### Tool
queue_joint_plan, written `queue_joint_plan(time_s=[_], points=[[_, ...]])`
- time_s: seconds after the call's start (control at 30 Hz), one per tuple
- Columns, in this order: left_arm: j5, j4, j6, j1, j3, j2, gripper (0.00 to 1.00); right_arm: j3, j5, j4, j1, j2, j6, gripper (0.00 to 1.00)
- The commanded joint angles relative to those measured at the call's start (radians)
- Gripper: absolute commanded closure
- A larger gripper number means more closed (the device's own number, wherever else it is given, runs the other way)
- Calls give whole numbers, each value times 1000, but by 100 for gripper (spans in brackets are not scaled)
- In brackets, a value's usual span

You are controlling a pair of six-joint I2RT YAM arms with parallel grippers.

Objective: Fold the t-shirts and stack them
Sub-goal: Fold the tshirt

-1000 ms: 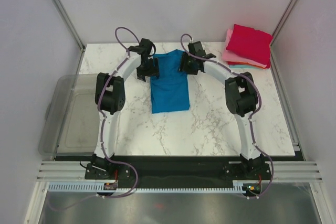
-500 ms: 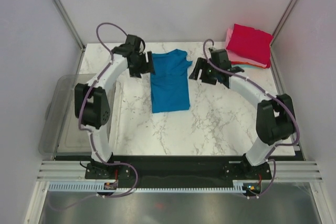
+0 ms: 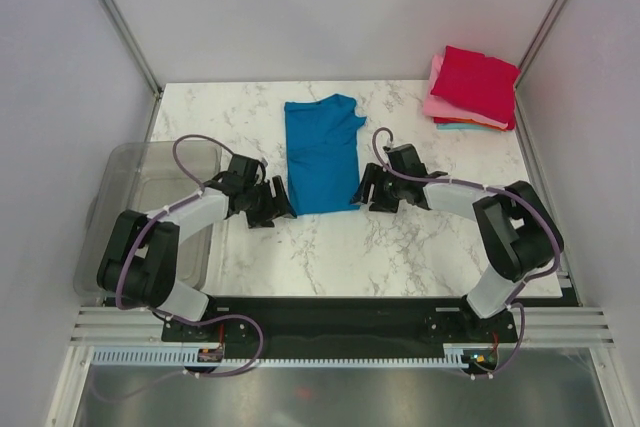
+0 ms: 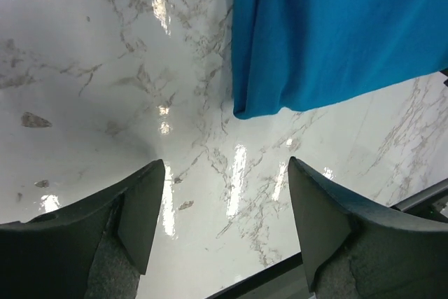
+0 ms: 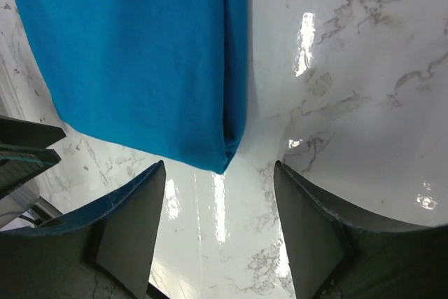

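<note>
White marble bench (image 3: 420,247) is sitting inside a grey-walled booth, with a clear grey plastic bin (image 3: 130,197) hanging off its left edge. The bright blue t-shirt (image 3: 320,152) is lying mid-bench, folded into a long strip. A folded stack is sitting in the far right corner, well apart from it: crimson t-shirt (image 3: 475,82) on top, pink t-shirt (image 3: 440,105) under it, a sliver of teal t-shirt (image 3: 458,125) at the bottom. The left claw (image 3: 275,202) is hovering low just beside the strip's near left corner, jaws spread and gripping nothing. The right claw (image 3: 366,187) is doing the same at the near right corner.
</note>
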Motion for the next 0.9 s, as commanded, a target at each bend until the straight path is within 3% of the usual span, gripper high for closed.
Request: queue_joint_plan(time_s=[0.0,0.23,0.37,0.57,0.67,0.7,0.73,0.87], points=[[57,215,-81,0,-55,-43,23,-12,3,112,7,32,30,30],[43,340,-132,0,-132,-14,27,-14,8,143,7,81,36,49],[46,404,-141,0,-129,35,30,-8,-4,157,7,102,33,65],[57,491,-169,-2,-152,90,55,-8,-14,173,7,125,33,81],[52,524,-172,-2,-151,107,73,-12,-17,183,7,136,31,94],[52,530,-170,-3,-148,110,88,-14,-18,186,7,138,31,97],[54,534,-170,-5,-143,115,95,-14,-21,189,5,135,30,100],[45,507,-163,-26,-137,29,98,-48,15,166,2,51,30,100]])
